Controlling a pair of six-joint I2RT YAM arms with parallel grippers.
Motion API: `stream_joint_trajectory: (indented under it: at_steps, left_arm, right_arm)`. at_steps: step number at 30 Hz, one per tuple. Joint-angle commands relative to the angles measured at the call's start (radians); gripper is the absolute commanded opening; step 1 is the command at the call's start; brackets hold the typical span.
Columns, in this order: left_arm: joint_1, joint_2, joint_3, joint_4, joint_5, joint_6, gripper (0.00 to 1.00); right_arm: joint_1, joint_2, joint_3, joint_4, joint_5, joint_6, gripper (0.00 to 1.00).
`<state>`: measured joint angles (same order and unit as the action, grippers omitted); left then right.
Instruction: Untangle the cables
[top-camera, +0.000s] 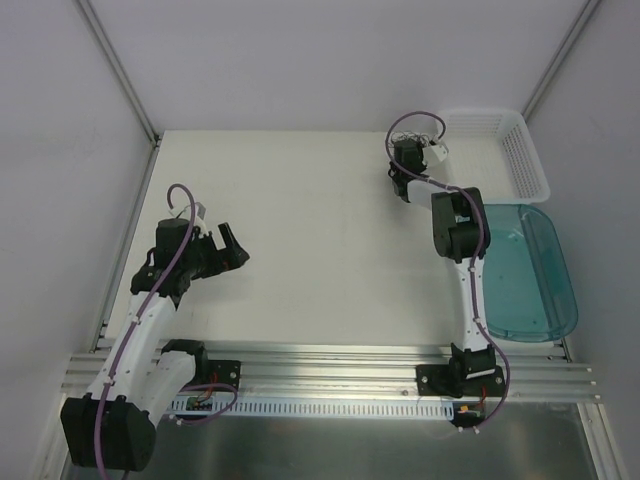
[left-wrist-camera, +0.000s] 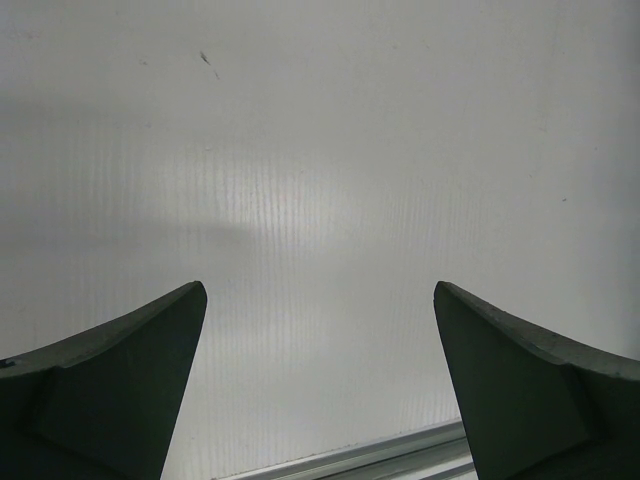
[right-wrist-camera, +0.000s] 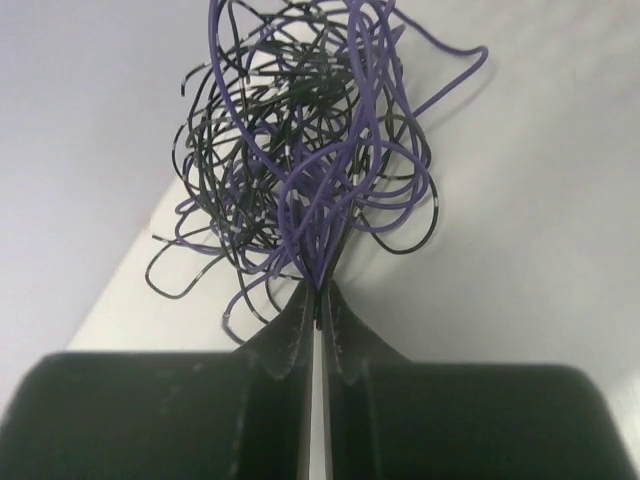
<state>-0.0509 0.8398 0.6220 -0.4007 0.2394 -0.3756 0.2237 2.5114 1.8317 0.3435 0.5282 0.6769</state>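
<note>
The right hand (right-wrist-camera: 318, 298) is pinched closed on the tangled purple-and-black cables (right-wrist-camera: 300, 150); the left hand (left-wrist-camera: 320, 300) gapes open over the white ribbed tabletop (left-wrist-camera: 320, 150); plain white walls (top-camera: 300, 60) enclose three sides.

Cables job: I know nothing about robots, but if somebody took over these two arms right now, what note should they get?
Right gripper: shut on the cables, pinching a few strands at the wad's edge, at the far side beside the white basket.
Left gripper: open, empty, over bare table on the left.
Done: wad gripped.
Left: all the untangling; the purple and black strands are one knot.
</note>
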Motion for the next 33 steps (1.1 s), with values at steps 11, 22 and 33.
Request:
stream_joint_trajectory:
  at_steps: [11, 22, 33]
  left_arm:
    - [0.005, -0.073, -0.004, 0.025, 0.075, 0.007, 0.99]
    - [0.002, 0.021, -0.005, 0.037, 0.236, -0.005, 0.99]
    - [-0.296, -0.08, -0.129, 0.114, 0.169, -0.241, 0.99]
  right_arm:
    - [0.245, -0.585, -0.672, -0.072, -0.518, -0.022, 0.01]
    - [0.58, -0.905, -0.946, -0.4, -0.789, -0.347, 0.28]
    - [0.721, -1.316, -0.977, -0.621, -0.468, -0.433, 0.65]
